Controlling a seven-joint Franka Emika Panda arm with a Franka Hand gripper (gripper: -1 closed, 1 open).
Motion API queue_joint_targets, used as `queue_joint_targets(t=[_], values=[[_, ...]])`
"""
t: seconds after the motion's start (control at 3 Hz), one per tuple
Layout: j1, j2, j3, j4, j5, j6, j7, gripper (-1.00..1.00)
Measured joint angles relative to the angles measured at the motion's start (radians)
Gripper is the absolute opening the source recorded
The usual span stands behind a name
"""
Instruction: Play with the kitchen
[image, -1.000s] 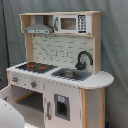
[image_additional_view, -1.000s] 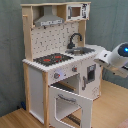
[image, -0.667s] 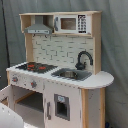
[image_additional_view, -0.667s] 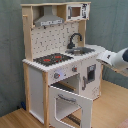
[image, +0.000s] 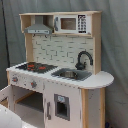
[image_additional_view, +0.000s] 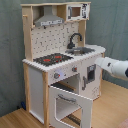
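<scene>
White panels and pale wood make up the kitchen (image: 57, 75), which stands upright on the wooden floor (image_additional_view: 15, 119) before a grey curtain (image: 112, 45), its long axis vertical from base cabinet to top shelf. In the first exterior view its front faces toward the first exterior view's left and the viewer; in the second exterior view the front turns toward the second exterior view's right.

Everything can be placed from the sink (image: 71, 74). The black faucet (image: 83, 59) arches just behind it. The black hob (image: 36, 66) with its red rings lies beside the sink on the same surface. The rounded end of the surface (image: 100, 79) juts out on the sink's other side. High above the sink sits the small microwave (image: 70, 23), and the grey hood (image: 39, 29) hangs above the hob. Below the hob are knobs (image_additional_view: 57, 76). Under them the windowed oven door (image_additional_view: 70, 104) hangs swung open, clearest in the second exterior view.

The robot arm (image_additional_view: 114, 67) reaches in from the second exterior view's right edge, level with the cabinet front below the sink, its white tip close to that panel. A second ago it sat in almost the same place; since then it has mainly turned. I cannot tell whether the jaws are released or clenched. The oven door is open as before.
</scene>
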Motion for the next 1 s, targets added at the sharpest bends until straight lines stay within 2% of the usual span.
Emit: queue_joint_targets(t=[0.33, 1.0], values=[[-0.047, 0.000, 0.070, 0.013, -0.080, 0.007, 0.000, 1.00], [-0.146, 0.000, 0.190, 0.069, -0.246, 0.018, -0.001, 1.00]])
